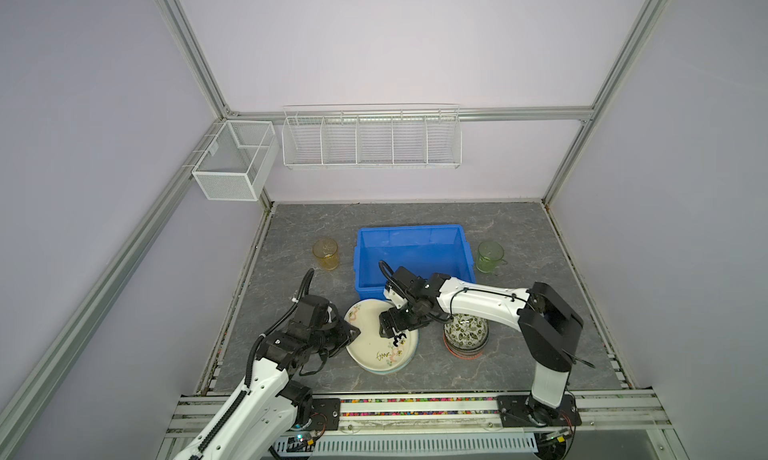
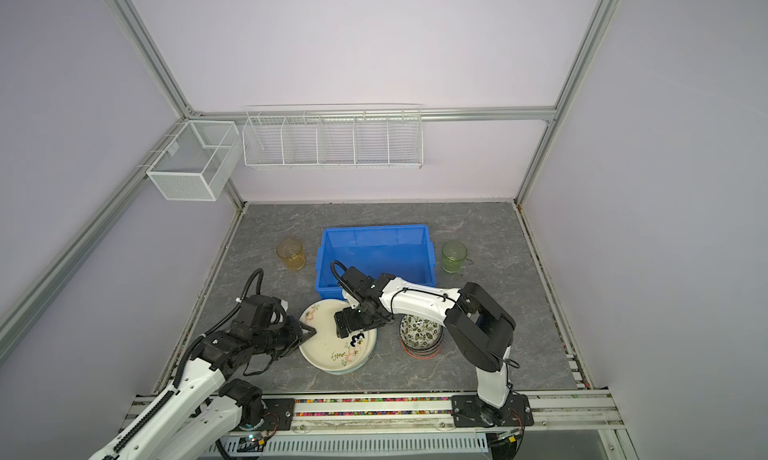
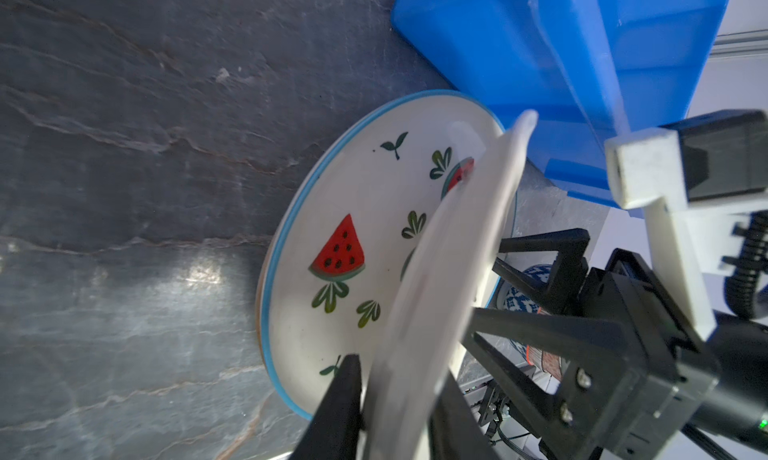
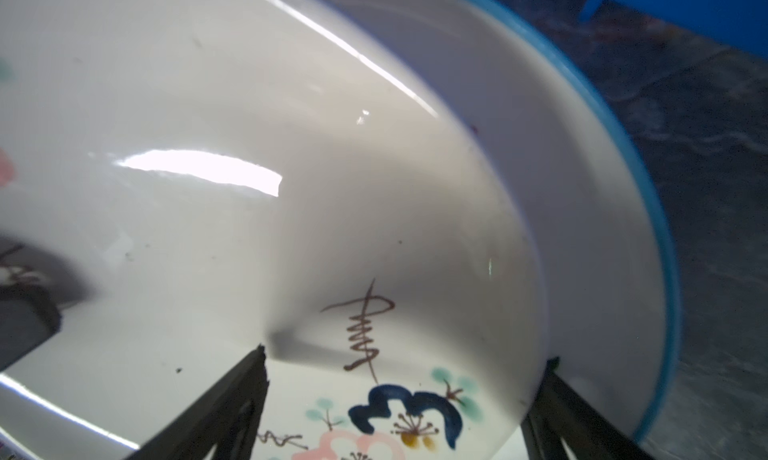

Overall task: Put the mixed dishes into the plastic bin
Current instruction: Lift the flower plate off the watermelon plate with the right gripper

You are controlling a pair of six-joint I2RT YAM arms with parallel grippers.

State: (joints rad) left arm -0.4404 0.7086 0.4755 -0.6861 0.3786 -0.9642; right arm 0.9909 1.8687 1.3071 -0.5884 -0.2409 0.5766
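Left end effector [image 3: 397,395] grips tilted cream plate [image 3: 453,246] (above watermelon plate [image 3: 332,196]).

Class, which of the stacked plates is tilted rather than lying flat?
The cream plate with drawings, on top: one edge is raised at the left gripper, while the watermelon plate beneath lies flat.

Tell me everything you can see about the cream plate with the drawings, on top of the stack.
The cream plate is round, glossy, ceramic-looking, with a shallow rim and painted motifs: dark blue squiggle, pink blossoms, teal sprigs, brown script. It lies on the watermelon plate in front of the blue bin, tilted, one edge raised off it. The left gripper pinches that raised rim from above and below. The open right gripper hangs over its other side; contact is unclear.
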